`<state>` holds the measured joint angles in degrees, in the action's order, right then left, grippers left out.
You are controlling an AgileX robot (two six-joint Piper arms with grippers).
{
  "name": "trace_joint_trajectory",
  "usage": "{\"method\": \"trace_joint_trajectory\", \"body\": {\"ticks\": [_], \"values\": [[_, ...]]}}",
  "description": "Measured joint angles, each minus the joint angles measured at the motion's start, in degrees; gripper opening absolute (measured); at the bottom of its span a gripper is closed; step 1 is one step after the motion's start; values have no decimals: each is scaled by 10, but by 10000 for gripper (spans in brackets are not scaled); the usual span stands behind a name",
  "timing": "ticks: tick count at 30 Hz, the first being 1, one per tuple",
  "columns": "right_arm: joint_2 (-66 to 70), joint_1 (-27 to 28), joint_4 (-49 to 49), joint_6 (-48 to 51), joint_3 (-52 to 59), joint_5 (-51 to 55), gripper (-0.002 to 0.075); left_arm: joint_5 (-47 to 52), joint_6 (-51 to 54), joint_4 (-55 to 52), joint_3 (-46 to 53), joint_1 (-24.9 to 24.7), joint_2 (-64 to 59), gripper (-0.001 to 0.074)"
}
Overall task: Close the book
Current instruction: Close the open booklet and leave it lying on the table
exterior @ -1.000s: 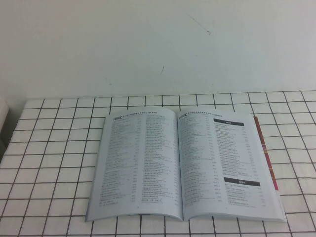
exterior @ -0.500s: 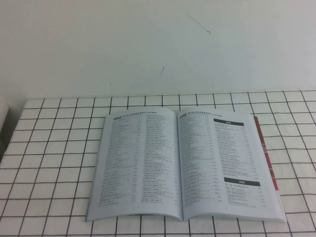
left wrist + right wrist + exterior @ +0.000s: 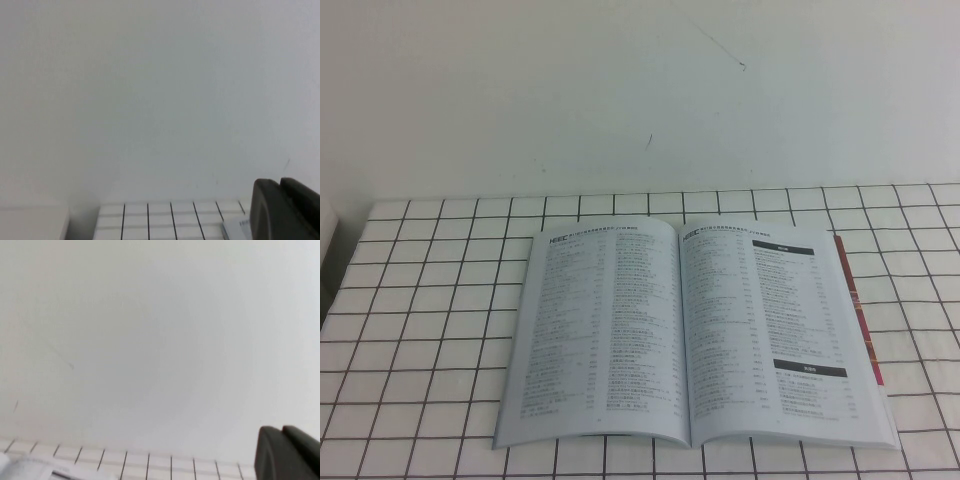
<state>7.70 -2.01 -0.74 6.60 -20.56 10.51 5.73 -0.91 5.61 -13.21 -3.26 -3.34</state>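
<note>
Left gripper [image 3: 282,210]: only dark sliver in own wrist view, held high, facing wall; open or shut, cannot tell. Right gripper [image 3: 287,452]: same, cannot tell. Neither shows in high view, so both judged well apart from book. Book [image 3: 690,335] flat, wide open, mid bench [image 3: 420,300], reaching near edge; red cover strip along right side. Task not started: no page lifted. Left to do: raise one half, fold over spine.

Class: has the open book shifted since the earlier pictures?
No. The open book keeps the same checked table squares; left gripper and right gripper lie outside the high view.
</note>
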Motion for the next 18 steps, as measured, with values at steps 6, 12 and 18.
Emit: {"method": "trace_joint_trajectory", "body": {"ticks": [6,12,18], "values": [[181,0,33,21,-124,137,-3,133,0,0,-103,0,-151,-3],[365,0,181,194,-224,203,-3,162,4,21,-165,0,-316,-3],[562,-3,402,431,-267,251,-3,155,91,112,-219,0,-494,-3]]}}
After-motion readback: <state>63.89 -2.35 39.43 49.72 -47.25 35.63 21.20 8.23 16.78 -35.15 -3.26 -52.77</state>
